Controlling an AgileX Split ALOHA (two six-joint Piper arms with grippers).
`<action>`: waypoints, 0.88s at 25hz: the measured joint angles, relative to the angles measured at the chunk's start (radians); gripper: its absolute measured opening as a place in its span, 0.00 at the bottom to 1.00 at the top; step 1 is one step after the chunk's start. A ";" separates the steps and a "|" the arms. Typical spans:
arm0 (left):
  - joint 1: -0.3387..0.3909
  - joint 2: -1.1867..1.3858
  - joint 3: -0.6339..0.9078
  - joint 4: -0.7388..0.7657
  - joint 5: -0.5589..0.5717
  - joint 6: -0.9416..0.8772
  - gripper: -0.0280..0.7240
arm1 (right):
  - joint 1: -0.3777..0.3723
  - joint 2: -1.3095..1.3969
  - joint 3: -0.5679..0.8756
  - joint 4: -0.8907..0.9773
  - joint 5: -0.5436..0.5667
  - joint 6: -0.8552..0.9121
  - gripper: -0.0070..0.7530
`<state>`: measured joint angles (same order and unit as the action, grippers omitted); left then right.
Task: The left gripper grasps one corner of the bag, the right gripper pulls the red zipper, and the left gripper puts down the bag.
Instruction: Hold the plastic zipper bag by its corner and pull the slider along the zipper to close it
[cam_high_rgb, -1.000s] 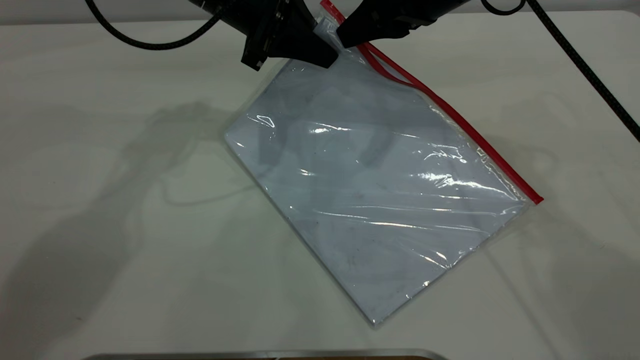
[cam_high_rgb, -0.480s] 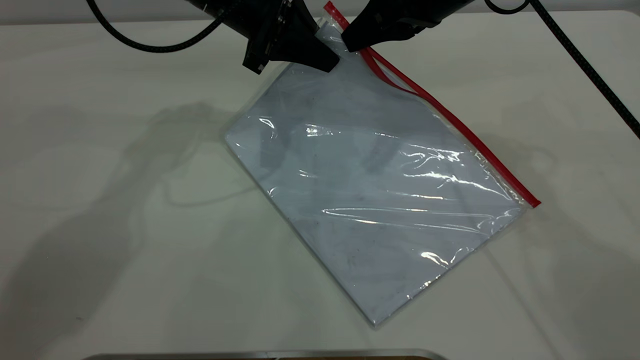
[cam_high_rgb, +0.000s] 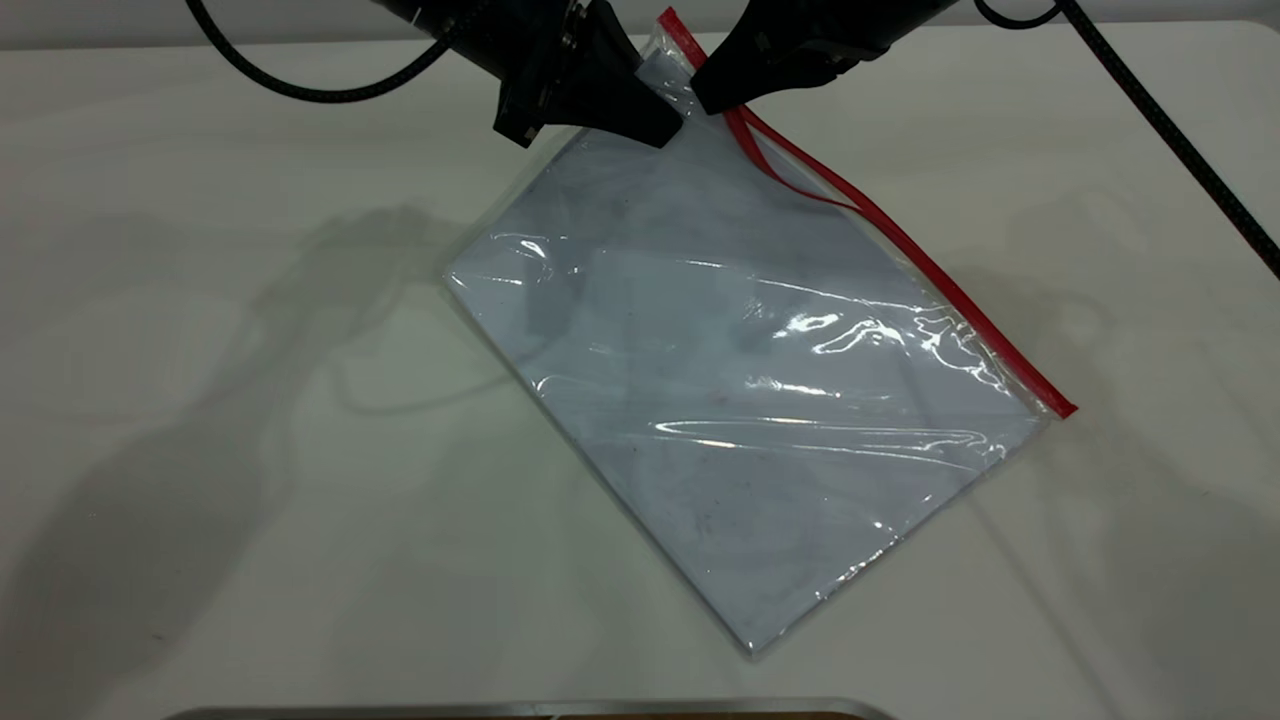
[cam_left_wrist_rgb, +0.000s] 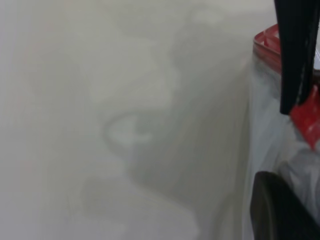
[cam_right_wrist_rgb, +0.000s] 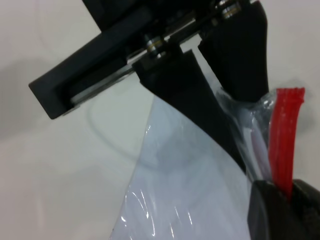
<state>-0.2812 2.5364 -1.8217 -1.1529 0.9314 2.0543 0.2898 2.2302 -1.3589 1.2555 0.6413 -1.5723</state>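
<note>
The white bench (cam_high_rgb: 200, 420) carries the bag (cam_high_rgb: 740, 400), a clear pouch with white sheets inside, lying slantwise. Most of the bag rests flat on the bench, while its far end rises off the surface toward the two arms. A thin metal edge (cam_high_rgb: 530, 708) shows at the near side of the bench, a small gap away from the bag's near corner.

The red zipper (cam_high_rgb: 930, 272) runs along the bag's long edge on the right arm's side, from the low corner resting on the bench up to the raised corner. Near the raised end the strip has parted into two red strands; lower down they run together as one.

The left end effector (cam_high_rgb: 668, 128) is closed on the corner of the bag (cam_high_rgb: 665, 45), pinching the clear plastic just beside the zipper's upper end and holding it above the bench. In the right wrist view its black jaws clamp the crumpled plastic (cam_right_wrist_rgb: 240, 107) next to the red strip (cam_right_wrist_rgb: 284, 135).

The right end effector (cam_high_rgb: 708, 98) sits just across the zipper from the left one, closed on the red strip at the raised end, where the strip runs between its two black pads (cam_right_wrist_rgb: 267, 212).
</note>
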 joint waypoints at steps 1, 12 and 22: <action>0.000 0.000 0.001 -0.001 0.000 -0.001 0.11 | 0.000 0.000 0.000 -0.009 -0.001 0.008 0.09; 0.025 0.009 0.001 -0.034 -0.010 -0.009 0.11 | 0.000 0.000 0.001 -0.094 -0.024 0.056 0.19; 0.030 0.009 0.001 -0.050 -0.011 -0.031 0.11 | -0.001 0.001 0.007 -0.024 -0.089 0.058 0.33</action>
<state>-0.2510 2.5455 -1.8208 -1.2029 0.9205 2.0235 0.2889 2.2311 -1.3519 1.2315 0.5526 -1.5140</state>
